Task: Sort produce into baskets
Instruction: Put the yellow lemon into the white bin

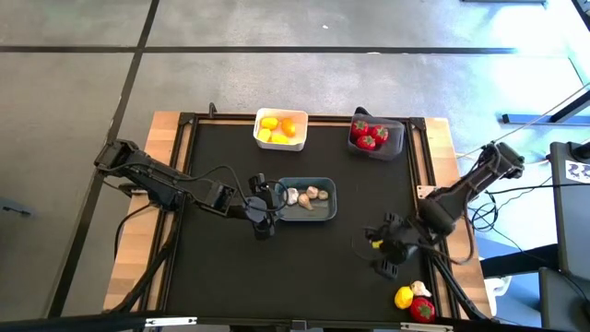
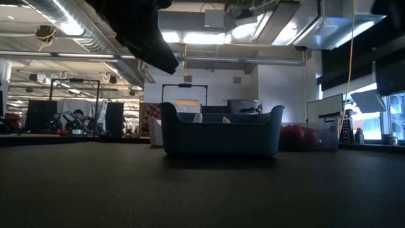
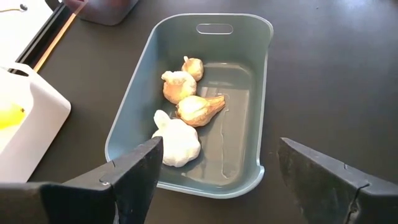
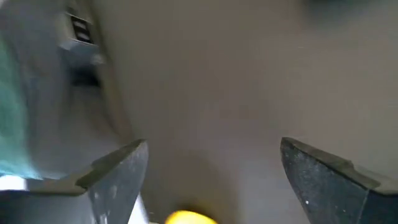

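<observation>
Left gripper (image 1: 263, 205): spread, empty, at blue-grey basket (image 1: 327, 210) end | Right gripper (image 1: 387, 247): spread, near loose yellow piece (image 1: 404, 297) (table corner) | Risk: piece nudged off edge

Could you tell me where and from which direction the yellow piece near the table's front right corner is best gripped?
Probably from straight above, closing across the middle of the yellow piece along the free axis. A garlic bulb and a red piece press against its right side, so fingers fit best front and back. The open right gripper is nearest.
</observation>
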Action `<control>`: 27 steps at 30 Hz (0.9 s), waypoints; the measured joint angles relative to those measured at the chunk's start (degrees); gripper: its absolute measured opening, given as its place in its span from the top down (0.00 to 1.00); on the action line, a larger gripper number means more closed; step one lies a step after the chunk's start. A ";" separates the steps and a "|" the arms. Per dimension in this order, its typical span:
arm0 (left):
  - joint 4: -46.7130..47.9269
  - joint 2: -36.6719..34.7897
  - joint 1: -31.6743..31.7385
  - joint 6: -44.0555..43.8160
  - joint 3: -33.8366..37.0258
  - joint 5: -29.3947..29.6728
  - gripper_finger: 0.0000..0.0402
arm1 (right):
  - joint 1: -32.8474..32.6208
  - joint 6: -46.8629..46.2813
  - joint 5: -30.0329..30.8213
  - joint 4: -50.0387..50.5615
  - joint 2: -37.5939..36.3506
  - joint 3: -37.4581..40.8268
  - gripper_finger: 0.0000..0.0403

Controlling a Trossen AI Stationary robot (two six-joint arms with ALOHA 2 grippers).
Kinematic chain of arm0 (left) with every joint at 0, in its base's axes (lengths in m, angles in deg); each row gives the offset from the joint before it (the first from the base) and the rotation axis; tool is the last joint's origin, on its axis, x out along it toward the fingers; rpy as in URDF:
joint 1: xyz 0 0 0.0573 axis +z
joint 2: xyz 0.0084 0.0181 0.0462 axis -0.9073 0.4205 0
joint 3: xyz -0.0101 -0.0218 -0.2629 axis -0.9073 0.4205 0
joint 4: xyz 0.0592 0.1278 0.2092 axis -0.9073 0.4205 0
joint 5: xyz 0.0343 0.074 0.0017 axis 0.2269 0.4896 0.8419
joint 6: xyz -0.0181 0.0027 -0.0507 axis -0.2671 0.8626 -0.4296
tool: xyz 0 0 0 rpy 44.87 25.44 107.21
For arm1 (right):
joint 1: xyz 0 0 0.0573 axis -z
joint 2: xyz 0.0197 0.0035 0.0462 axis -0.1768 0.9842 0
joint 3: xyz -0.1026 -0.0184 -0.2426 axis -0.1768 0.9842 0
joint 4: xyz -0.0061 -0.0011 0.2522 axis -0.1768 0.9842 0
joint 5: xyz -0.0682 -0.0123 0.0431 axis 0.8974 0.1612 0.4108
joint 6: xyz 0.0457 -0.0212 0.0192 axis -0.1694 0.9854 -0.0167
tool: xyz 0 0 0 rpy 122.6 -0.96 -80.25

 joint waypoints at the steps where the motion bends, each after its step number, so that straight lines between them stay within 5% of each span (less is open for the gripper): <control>1: -0.01 0.00 0.00 0.00 0.00 0.00 0.23 | -0.72 -2.05 -0.02 -1.77 0.48 0.00 0.09; 6: -0.01 0.00 0.00 0.17 -0.01 0.00 0.23 | -3.35 -4.24 -2.10 -7.44 2.95 0.00 0.09; 27: -0.03 0.00 0.04 1.73 -0.02 0.00 0.23 | -14.63 -7.09 -5.83 1.07 17.64 0.00 0.09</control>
